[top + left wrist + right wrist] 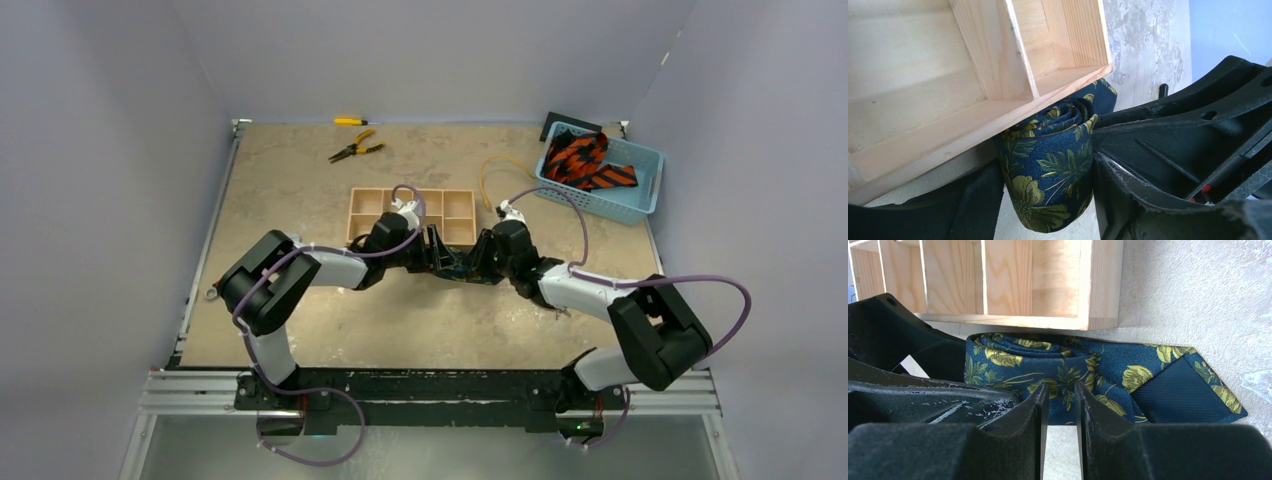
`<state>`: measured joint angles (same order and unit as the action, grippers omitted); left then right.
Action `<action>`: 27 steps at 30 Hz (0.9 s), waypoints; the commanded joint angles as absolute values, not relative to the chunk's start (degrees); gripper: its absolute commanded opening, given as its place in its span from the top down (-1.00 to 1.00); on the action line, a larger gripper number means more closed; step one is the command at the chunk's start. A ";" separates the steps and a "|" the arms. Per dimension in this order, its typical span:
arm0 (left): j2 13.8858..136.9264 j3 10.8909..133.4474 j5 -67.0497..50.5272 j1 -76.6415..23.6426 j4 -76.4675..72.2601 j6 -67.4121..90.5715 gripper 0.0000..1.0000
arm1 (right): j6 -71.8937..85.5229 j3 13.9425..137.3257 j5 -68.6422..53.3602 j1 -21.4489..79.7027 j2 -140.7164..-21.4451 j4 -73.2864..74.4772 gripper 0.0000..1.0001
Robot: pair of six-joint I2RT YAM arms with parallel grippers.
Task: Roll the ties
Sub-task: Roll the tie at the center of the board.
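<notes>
A dark navy tie with gold-yellow leaves and flowers [1048, 165] is wound into a roll against the front wall of the wooden tray [998, 120]. My left gripper [1045, 197] is closing on the roll, one finger on each side. In the right wrist view the roll [1018, 357] lies left, and the pointed tail [1178, 390] lies flat to the right. My right gripper [1061, 390] is nearly closed, with its tips on the tie's near edge. Both grippers [432, 250] [478, 258] meet in front of the tray and hide the tie from above. Orange-red ties with black stripes [580, 160] lie in the basket.
The wooden tray [362, 205] with compartments stands just behind the grippers. A blue basket [640, 200] sits at the back right. A thin yellow cord [490, 175] lies beside it. Pliers [355, 150] and a small yellow tool [350, 121] lie at the back.
</notes>
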<state>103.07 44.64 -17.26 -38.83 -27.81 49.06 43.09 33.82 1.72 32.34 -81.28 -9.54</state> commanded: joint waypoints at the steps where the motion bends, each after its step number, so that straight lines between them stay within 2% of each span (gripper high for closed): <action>1: 103.15 47.07 -17.48 -39.38 -29.93 49.85 -0.15 | 42.88 32.71 0.99 32.05 -80.60 -8.26 0.43; 2: 103.26 47.25 -17.53 -39.45 -29.87 49.95 -0.10 | 42.89 32.65 0.90 32.00 -80.57 -8.31 0.43; 6: 103.41 48.55 -17.05 -40.25 -28.34 48.50 0.30 | 42.85 32.62 0.49 32.06 -80.31 -8.29 0.43; 11: 100.99 51.96 -10.00 -42.85 -17.17 43.13 0.84 | 42.80 33.37 0.12 32.06 -77.21 -6.00 0.41; 13: 100.21 54.50 -6.11 -43.78 -10.33 40.62 0.98 | 42.49 33.99 0.53 32.00 -74.98 -4.12 0.38; 19: 98.88 60.73 7.45 -46.47 8.99 35.96 1.00 | 41.00 34.85 5.55 32.00 -66.01 2.48 0.29; 27: 96.23 62.45 17.86 -48.15 20.48 35.02 1.00 | 41.10 31.80 5.44 32.03 -63.80 2.26 0.28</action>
